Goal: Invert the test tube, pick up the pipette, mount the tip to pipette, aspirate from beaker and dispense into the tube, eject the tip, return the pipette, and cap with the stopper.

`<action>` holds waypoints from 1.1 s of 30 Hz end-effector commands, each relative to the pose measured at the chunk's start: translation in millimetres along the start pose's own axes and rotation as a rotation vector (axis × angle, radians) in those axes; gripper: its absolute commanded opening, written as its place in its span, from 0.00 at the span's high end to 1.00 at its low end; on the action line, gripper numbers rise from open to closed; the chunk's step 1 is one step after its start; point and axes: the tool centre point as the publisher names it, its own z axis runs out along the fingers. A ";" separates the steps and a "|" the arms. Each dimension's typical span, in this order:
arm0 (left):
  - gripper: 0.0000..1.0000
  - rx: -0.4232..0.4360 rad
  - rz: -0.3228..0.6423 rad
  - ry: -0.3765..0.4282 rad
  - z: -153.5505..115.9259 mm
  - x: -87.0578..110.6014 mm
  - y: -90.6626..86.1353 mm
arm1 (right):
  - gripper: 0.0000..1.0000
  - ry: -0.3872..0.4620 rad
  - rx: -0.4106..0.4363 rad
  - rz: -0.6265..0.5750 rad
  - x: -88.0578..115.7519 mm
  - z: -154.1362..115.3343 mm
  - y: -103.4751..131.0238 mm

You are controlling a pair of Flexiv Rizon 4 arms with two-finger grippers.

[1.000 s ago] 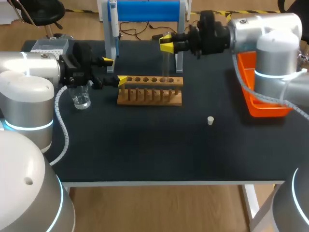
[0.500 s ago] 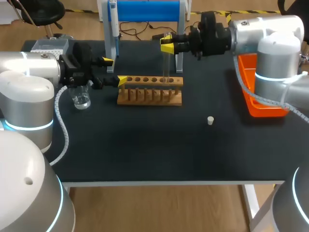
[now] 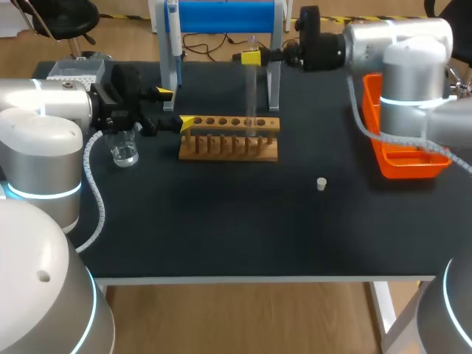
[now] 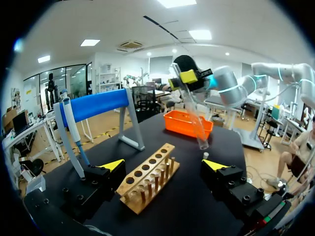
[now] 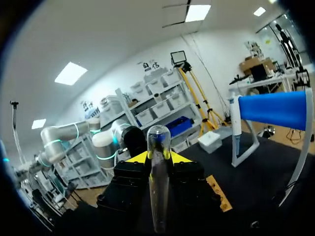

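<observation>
My right gripper point(image 3: 251, 57) pinched the clear glass test tube point(image 3: 251, 96) over the brown wooden rack point(image 3: 228, 140) — I had to lift it straight up before flipping. My left gripper point(image 3: 175, 108) had its fingers spread.

beaker point(image 3: 124, 153) half hidden under left arm point(image 3: 44, 118), pipette point(image 3: 172, 29) top cut off

Rack point(image 3: 229, 138): is standing mid-table point(image 3: 221, 228), before the stand point(image 3: 221, 18).
Tube point(image 3: 251, 96): is hanging upside down in the right pincer point(image 3: 251, 57), lower end by the rack's right end.
Left pincer point(image 3: 175, 108): is hovering at the rack's left end, fingers spread.
Beaker point(image 3: 124, 151): is sitting left of the rack, under the left arm.
Stopper point(image 3: 321, 184): is lying right of and before the rack.
Bin point(image 3: 402, 158): is sitting at the table's right edge.
</observation>
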 end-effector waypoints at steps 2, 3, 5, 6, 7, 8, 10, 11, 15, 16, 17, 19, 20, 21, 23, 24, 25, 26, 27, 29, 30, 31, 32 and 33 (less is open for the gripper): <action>0.00 0.005 0.000 -0.002 0.4 0.6 1.0 | 1.00 -0.062 0.057 1.167 -9.6 -0.6 -5.2; 0.00 0.005 0.000 -0.002 0.4 0.6 1.0 | 1.00 -0.062 0.061 1.184 -9.4 -0.3 -7.9; 0.00 0.005 0.000 -0.002 0.4 0.6 1.0 | 1.00 -0.062 0.061 1.184 -9.4 -0.3 -7.9; 0.00 0.005 0.000 -0.002 0.4 0.6 1.0 | 1.00 -0.062 0.061 1.184 -9.4 -0.3 -7.9; 0.00 0.005 0.000 -0.002 0.4 0.6 1.0 | 1.00 -0.062 0.061 1.184 -9.4 -0.3 -7.9; 0.00 0.005 0.000 -0.002 0.4 0.6 1.0 | 1.00 -0.062 0.061 1.184 -9.4 -0.3 -7.9; 0.00 0.005 0.000 -0.002 0.4 0.6 1.0 | 1.00 -0.062 0.061 1.184 -9.4 -0.3 -7.9; 0.00 0.005 0.000 -0.002 0.4 0.6 1.0 | 1.00 -0.062 0.061 1.184 -9.4 -0.3 -7.9; 0.00 0.005 0.000 -0.002 0.4 0.6 1.0 | 1.00 -0.062 0.061 1.184 -9.4 -0.3 -7.9; 0.00 0.005 0.000 -0.002 0.4 0.6 1.0 | 1.00 -0.062 0.061 1.184 -9.4 -0.3 -7.9; 0.00 0.005 0.000 -0.002 0.4 0.6 1.0 | 1.00 -0.062 0.061 1.184 -9.4 -0.3 -7.9; 0.00 0.005 0.000 -0.002 0.4 0.6 1.0 | 1.00 -0.062 0.061 1.184 -9.4 -0.3 -7.9; 0.00 0.005 0.000 -0.002 0.4 0.6 1.0 | 1.00 -0.062 0.061 1.184 -9.4 -0.3 -7.9; 0.00 0.005 0.000 -0.002 0.4 0.6 1.0 | 1.00 -0.062 0.061 1.184 -9.4 -0.3 -7.9; 0.00 0.005 0.000 -0.002 0.4 0.6 1.0 | 1.00 -0.025 0.089 1.205 -9.7 -0.1 -13.0; 0.00 0.005 0.000 -0.002 0.4 0.6 1.0 | 1.00 -0.016 0.101 1.230 -10.6 0.2 -16.0; 0.00 0.005 0.000 -0.002 0.4 0.6 1.0 | 1.00 -0.012 0.110 1.242 -11.6 0.4 -18.8; 0.00 0.005 0.000 -0.002 0.4 0.6 1.0 | 1.00 0.002 0.118 1.249 -12.3 0.7 -20.8; 0.00 0.005 0.000 -0.002 0.4 0.6 1.0 | 1.00 0.021 0.126 1.249 -11.9 0.9 -22.5; 0.00 0.005 0.000 -0.002 0.4 0.6 1.0 | 1.00 0.044 0.131 1.239 -12.5 1.5 -25.4; 0.00 0.005 0.000 -0.002 0.4 0.6 1.0 | 1.00 0.060 0.142 1.223 -12.6 2.0 -27.6; 0.00 0.005 0.000 -0.002 0.4 0.6 1.0 | 1.00 0.064 0.141 1.213 -13.0 2.3 -29.0; 0.00 0.005 0.000 -0.002 0.4 0.6 1.0 | 1.00 0.082 0.145 1.221 -13.5 2.6 -30.0; 0.00 0.005 0.000 -0.002 0.4 0.6 1.0 | 1.00 0.089 0.143 1.218 -13.5 2.8 -30.5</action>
